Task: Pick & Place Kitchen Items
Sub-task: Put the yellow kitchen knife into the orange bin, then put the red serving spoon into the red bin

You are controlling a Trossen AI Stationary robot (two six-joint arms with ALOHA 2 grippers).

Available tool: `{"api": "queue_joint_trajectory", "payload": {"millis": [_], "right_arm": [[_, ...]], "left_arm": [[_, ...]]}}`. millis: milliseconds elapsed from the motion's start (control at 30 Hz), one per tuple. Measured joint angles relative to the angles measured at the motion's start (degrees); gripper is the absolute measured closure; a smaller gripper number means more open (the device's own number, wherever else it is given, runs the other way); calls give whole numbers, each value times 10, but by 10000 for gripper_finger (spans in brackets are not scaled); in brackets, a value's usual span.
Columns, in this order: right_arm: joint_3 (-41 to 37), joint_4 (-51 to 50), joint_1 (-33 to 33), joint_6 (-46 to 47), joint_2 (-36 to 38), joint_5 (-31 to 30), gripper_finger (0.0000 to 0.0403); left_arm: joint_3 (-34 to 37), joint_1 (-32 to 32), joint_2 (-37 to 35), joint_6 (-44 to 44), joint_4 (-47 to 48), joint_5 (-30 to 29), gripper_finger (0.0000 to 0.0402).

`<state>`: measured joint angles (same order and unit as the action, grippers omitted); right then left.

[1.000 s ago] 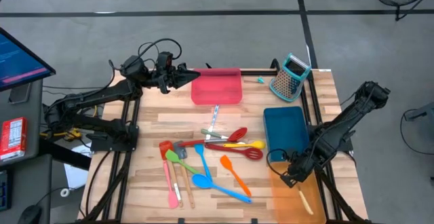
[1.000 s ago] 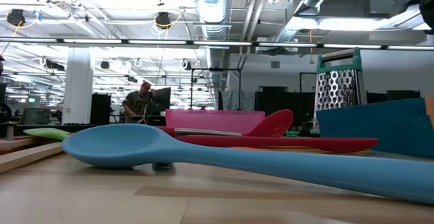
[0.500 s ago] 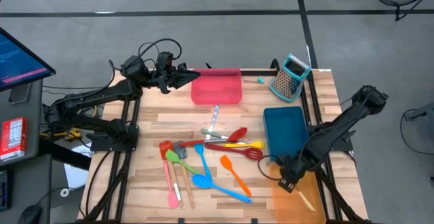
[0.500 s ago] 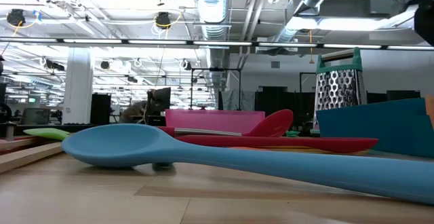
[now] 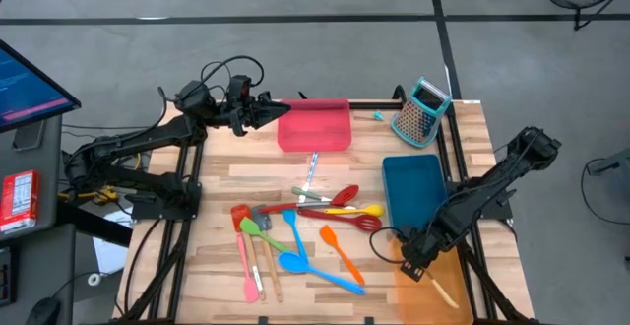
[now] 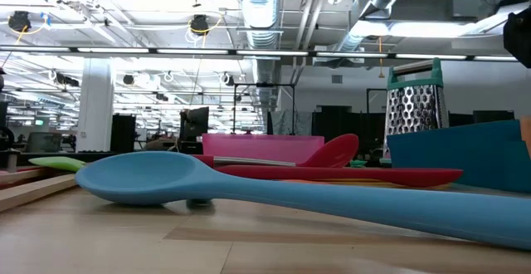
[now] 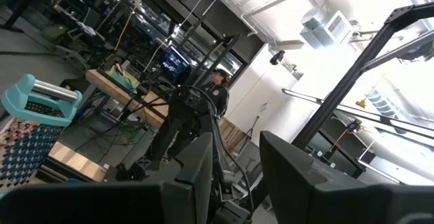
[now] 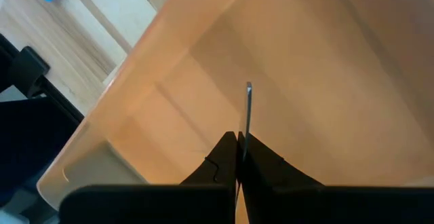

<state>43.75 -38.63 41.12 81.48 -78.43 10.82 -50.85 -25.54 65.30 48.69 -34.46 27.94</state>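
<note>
Right gripper point(image 5: 411, 267) now lower, seemingly over orange tray point(image 5: 465, 292).

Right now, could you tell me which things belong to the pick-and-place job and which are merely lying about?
Job: blue spoon, orange spatula, red slotted turner, green spatula, pink spatula; thin silver piece, pinched by the right gripper over the orange tray.
Lying about: box grater, red tray, blue tray; left gripper idle, open, at the red tray.

Blue spoon point(image 6: 274, 193) handle cut off
</note>
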Motion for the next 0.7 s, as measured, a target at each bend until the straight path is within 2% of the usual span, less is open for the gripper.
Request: {"api": "queue_joint_trajectory", "payload": {"millis": [167, 333, 700], "right_arm": [[0, -3, 0, 0, 0, -4, 391], [0, -3, 0, 9, 0, -4, 373], [21, -1, 0, -18, 22, -6, 271]], "left_arm": [[0, 0, 0, -14, 0, 0, 294], [0, 0, 0, -33, 0, 0, 272], [0, 0, 0, -34, -1, 0, 233]]}}
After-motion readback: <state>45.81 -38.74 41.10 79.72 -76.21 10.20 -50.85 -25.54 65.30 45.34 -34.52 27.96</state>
